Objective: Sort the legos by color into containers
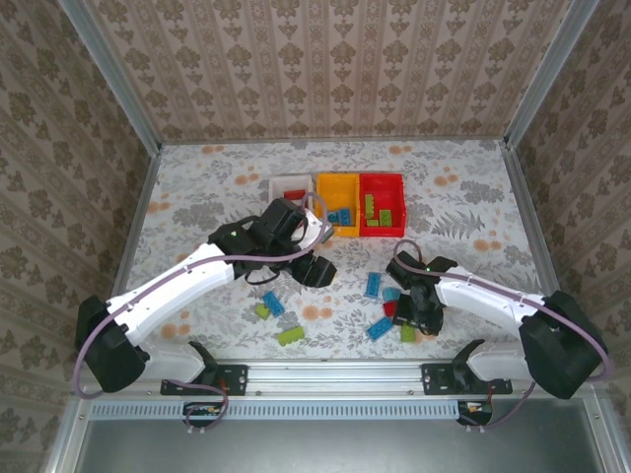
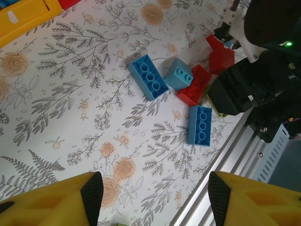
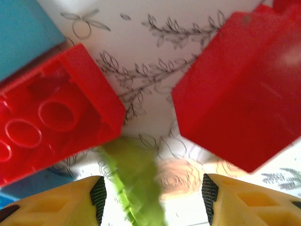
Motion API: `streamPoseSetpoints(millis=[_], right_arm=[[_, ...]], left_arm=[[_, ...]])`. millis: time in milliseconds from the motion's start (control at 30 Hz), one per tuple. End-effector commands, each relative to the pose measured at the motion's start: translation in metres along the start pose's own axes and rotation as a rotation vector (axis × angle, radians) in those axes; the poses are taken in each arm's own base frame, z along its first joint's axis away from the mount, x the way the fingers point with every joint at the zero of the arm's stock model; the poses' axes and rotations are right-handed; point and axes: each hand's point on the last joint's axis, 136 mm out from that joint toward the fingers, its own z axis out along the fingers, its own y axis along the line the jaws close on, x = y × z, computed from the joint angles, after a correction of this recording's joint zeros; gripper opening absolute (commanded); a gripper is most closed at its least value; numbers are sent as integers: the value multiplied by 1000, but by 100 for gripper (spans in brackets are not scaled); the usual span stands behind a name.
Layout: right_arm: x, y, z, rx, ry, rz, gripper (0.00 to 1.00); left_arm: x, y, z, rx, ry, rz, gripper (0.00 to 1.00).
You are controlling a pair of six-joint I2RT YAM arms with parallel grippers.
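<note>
Three containers stand side by side at the back: a white one (image 1: 279, 183) with a red lego (image 1: 294, 194), a yellow one (image 1: 338, 187) with blue legos, a red one (image 1: 383, 180) with green legos. Loose blue (image 2: 148, 76), red (image 2: 195, 84) and green (image 1: 291, 336) legos lie on the near table. My left gripper (image 1: 315, 268) (image 2: 153, 197) hangs open above bare cloth. My right gripper (image 1: 419, 313) (image 3: 153, 197) is low and open, with a blurred green lego (image 3: 136, 183) between its fingers, nearer the left pad. Red legos (image 3: 51, 122) (image 3: 240, 89) lie just beyond.
The table's metal front rail (image 2: 235, 155) runs close in front of the brick cluster. My right arm's black wrist (image 2: 249, 89) sits over the red and green bricks. A blue brick (image 1: 273, 303) and a green one (image 1: 262, 311) lie at the near left. Papered walls edge the flowered cloth.
</note>
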Motion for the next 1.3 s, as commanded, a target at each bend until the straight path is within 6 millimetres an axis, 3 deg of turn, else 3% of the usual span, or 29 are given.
streamPoseSetpoints(millis=[0, 167, 533, 633, 767, 933, 1033, 1200, 1267], right_arm=[[-2, 9, 6, -22, 19, -12, 60], [-2, 8, 14, -15, 38, -8, 59], [-9, 12, 16, -40, 10, 5, 33], [-17, 11, -1, -50, -51, 4, 30], [-35, 17, -51, -86, -176, -5, 29], [-80, 47, -112, -167, -323, -42, 28], [-126, 77, -137, -210, -399, -73, 27], [-221, 112, -140, -162, -490, -97, 28], [-249, 123, -142, -159, -515, -99, 29]], left_arm=[[-9, -9, 0, 27, -14, 25, 64], [-9, -8, 0, 21, -13, 27, 64], [-11, -8, 0, 13, -19, 23, 63], [-14, -7, -2, 6, -31, 25, 63], [-27, -9, -11, -14, -76, 25, 63], [-65, -9, -31, -67, -192, 18, 63], [-88, -4, -38, -91, -245, 2, 63], [-116, 7, -34, -115, -281, -14, 64], [-125, 12, -32, -120, -295, -27, 63]])
